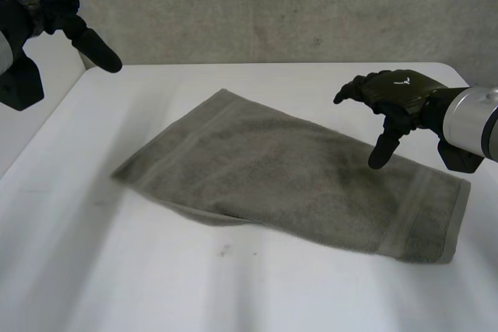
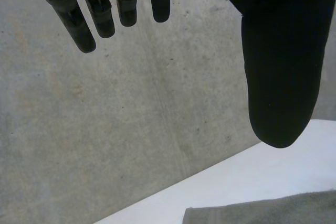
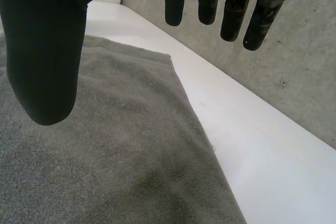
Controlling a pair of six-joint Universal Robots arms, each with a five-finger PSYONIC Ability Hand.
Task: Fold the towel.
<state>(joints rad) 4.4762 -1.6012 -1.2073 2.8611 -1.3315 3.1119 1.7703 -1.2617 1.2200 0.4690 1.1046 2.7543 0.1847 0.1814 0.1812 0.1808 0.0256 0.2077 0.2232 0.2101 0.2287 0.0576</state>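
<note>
Right hand (image 1: 397,97), fingers (image 3: 208,1) straight and spread wide from the thumb, holding nothing. It hovers over the right part of the towel (image 1: 296,172), thumb pointing down at the cloth without touching it. Left hand (image 1: 71,15), likewise wide and empty, with its fingers (image 2: 100,11) extended. It is raised at the far left corner of the worktop (image 1: 117,270), well apart from the towel. The grey-green towel lies flat and slantwise across the middle of the white worktop. One corner points toward the far edge, and a banded short end lies near the right arm. A grey concrete wall (image 1: 272,5) stands behind the worktop.
</note>
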